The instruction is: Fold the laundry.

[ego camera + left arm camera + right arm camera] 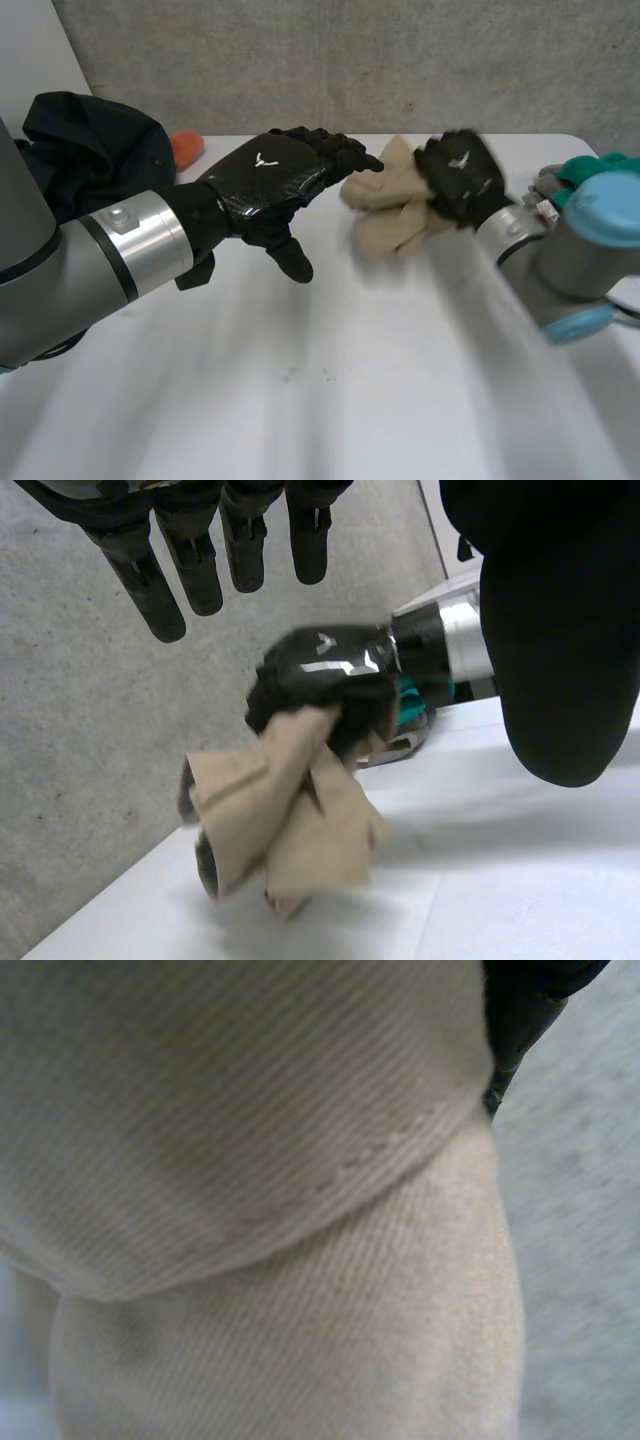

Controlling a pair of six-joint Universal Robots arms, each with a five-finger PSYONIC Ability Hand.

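A crumpled beige cloth (385,215) hangs bunched just above the white table (300,400), past its middle. My right hand (460,175) is curled round the top of the bundle; the left wrist view shows that hand (325,675) clamped on the cloth (290,810), whose folds dangle below it. In the right wrist view the beige fabric (250,1160) lies close against the palm. My left hand (265,180) hovers open to the left of the cloth, fingers (190,570) straight and pointing at it, not touching it.
A dark garment pile (90,140) lies at the back left with an orange item (186,148) beside it. Green cloth (590,168) and a grey piece (548,182) sit at the back right. A concrete wall stands behind the table.
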